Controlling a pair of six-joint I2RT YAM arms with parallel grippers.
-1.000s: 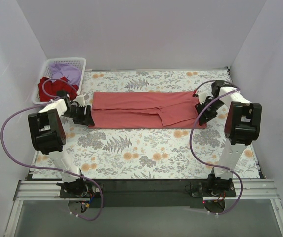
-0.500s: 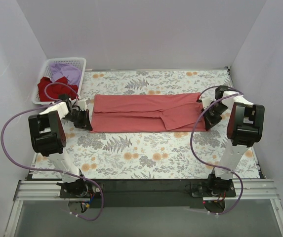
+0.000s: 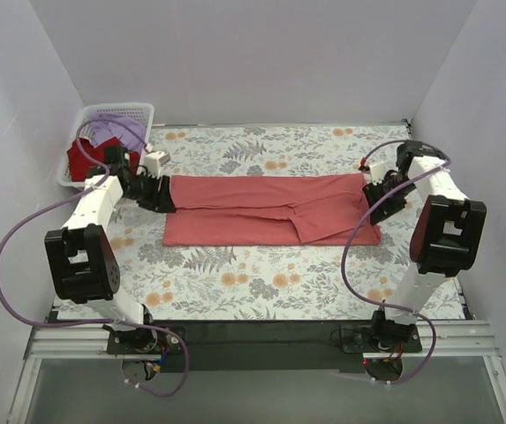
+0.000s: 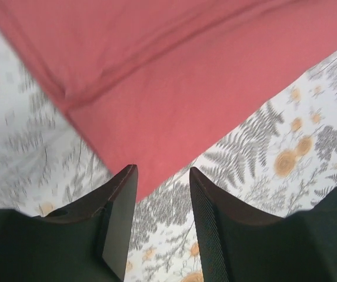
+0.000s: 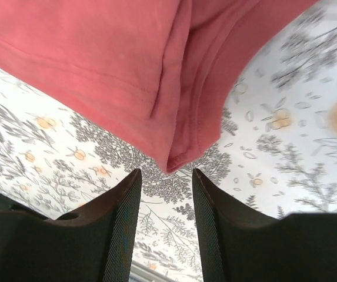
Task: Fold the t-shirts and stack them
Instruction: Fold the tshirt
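The coral-red t-shirt [image 3: 261, 208] lies folded into a long band across the middle of the floral cloth. My left gripper [image 3: 162, 196] is at its left end, open and empty; in the left wrist view [image 4: 162, 173] a corner of the shirt [image 4: 174, 76] lies just ahead of the fingertips. My right gripper [image 3: 379, 200] is at the right end, open and empty; in the right wrist view [image 5: 166, 173] the folded corner of the shirt [image 5: 127, 64] lies just ahead of the tips. The darker red tee [image 3: 80, 159] and the lavender tee [image 3: 116, 128] lie in the basket.
The white lattice basket [image 3: 120, 108] stands at the far left corner, behind the left arm. The grey-and-orange floral cloth [image 3: 261, 274] covers the table. White walls close in the left, right and far sides.
Both arms have reached farther from their bases, and the grippers have risen at the shirt's ends. The shirt now lies slightly nearer and stretched a little more to the right.
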